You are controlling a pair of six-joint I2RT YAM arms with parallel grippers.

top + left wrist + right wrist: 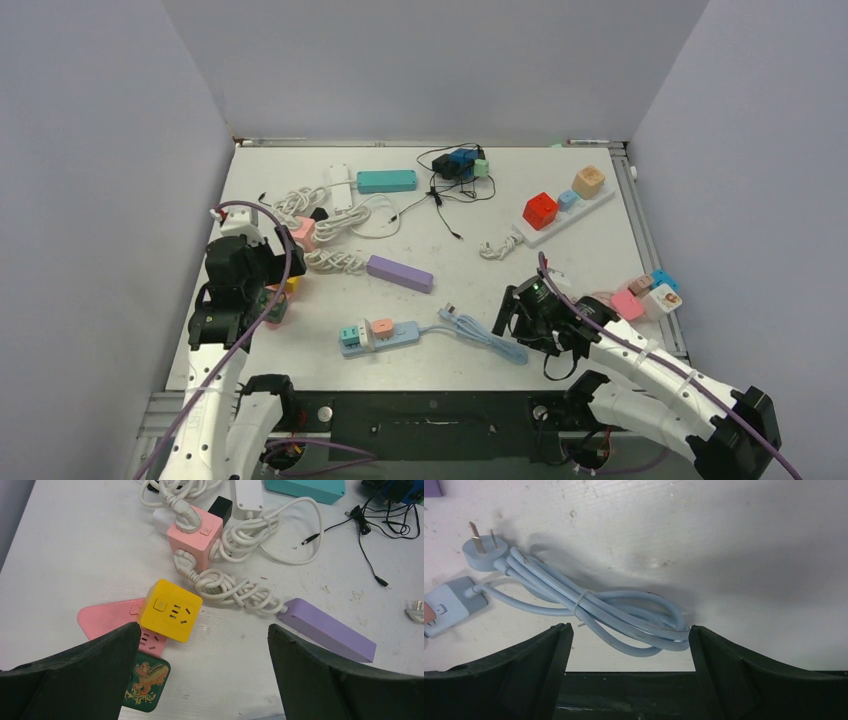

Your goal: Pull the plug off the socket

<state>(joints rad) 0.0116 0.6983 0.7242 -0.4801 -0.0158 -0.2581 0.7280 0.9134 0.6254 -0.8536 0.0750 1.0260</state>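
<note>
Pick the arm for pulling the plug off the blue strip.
Right, likely. Right tool is open by the cord of the strip, whose end shows in its wrist view. Left tool faces the yellow cube instead.

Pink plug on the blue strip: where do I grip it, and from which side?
Probably from above, fingers on its near and far faces: the pink plug stands up from the flat-lying strip, and the white plug crowds its left side.

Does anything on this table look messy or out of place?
Mostly tangles: the white cords pile in knots beside the pink cube, and a yellow cube sits crooked on a pink strip. Nothing looks broken.
</note>
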